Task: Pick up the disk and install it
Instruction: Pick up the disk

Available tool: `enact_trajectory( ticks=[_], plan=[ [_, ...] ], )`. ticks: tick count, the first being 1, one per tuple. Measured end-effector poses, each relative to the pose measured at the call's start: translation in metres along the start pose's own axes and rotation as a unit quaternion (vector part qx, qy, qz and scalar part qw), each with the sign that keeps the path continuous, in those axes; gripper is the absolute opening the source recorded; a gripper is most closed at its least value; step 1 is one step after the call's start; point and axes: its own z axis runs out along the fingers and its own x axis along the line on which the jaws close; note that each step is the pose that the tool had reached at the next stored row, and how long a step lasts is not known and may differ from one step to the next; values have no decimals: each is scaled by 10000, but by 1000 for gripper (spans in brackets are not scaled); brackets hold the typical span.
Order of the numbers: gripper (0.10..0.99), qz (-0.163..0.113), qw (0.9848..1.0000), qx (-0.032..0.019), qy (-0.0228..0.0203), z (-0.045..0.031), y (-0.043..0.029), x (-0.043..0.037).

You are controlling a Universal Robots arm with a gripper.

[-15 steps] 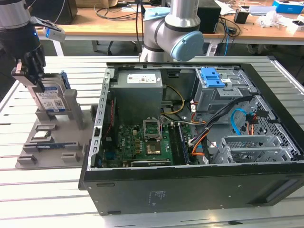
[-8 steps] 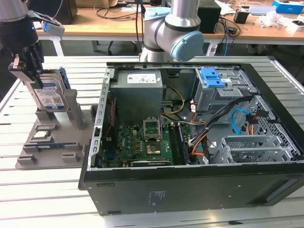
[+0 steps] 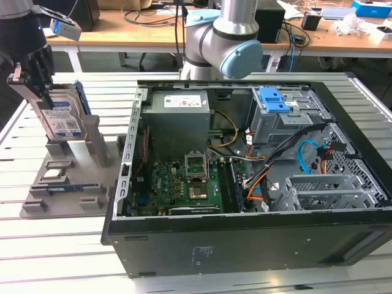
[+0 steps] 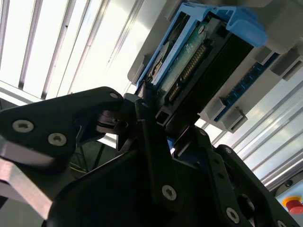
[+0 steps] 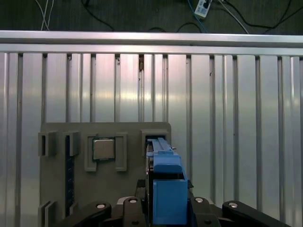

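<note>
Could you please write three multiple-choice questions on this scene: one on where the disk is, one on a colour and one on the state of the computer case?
1. Where is the disk?
A. In the grey holder beside the computer case
B. In the drive cage
C. On the floor

2. What colour is the bracket on the disk?
A. Red
B. Yellow
C. Blue

3. How is the computer case?
A. Shut by a side panel
B. Open, its inside showing
C. Covered by a cloth

Answers:
1 A: the disk stands in the holder at the exterior view's left.
2 C: the first wrist view shows blue plastic.
3 B: boards and cables lie bare.
</note>
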Motion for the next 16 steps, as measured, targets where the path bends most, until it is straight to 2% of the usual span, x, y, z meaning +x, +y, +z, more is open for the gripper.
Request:
enact_trajectory(
  ticks=[16],
  plan=[
    [365, -1, 10000, 0, 0, -328, 14, -21]
  ],
)
